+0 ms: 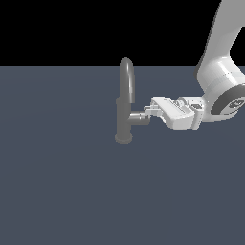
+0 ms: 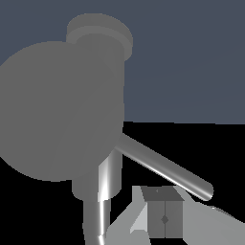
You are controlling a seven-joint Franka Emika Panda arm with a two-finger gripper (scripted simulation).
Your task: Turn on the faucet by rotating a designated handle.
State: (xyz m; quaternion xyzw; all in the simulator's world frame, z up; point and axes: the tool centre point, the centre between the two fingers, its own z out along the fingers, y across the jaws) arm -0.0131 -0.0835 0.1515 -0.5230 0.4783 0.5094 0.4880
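Observation:
The grey faucet (image 1: 124, 110) stands on the floor, with its arched spout (image 1: 127, 72) on top and a short side stub (image 1: 139, 117) pointing to the exterior view's right. My gripper (image 1: 147, 110) reaches in from the right, its tips at the stub's end. In the wrist view the stub's round end (image 2: 57, 110) fills much of the picture. The handle (image 2: 165, 167), a thin rod, juts out from it and passes close by my fingertips. My gripper (image 2: 164, 218) is shut, pads together with nothing between them. In the exterior view my fingers hide the handle.
The flat dark blue-grey floor (image 1: 72, 191) stretches all around the faucet's round base (image 1: 123, 138). My white arm (image 1: 220, 76) comes down from the exterior view's upper right. No other objects show.

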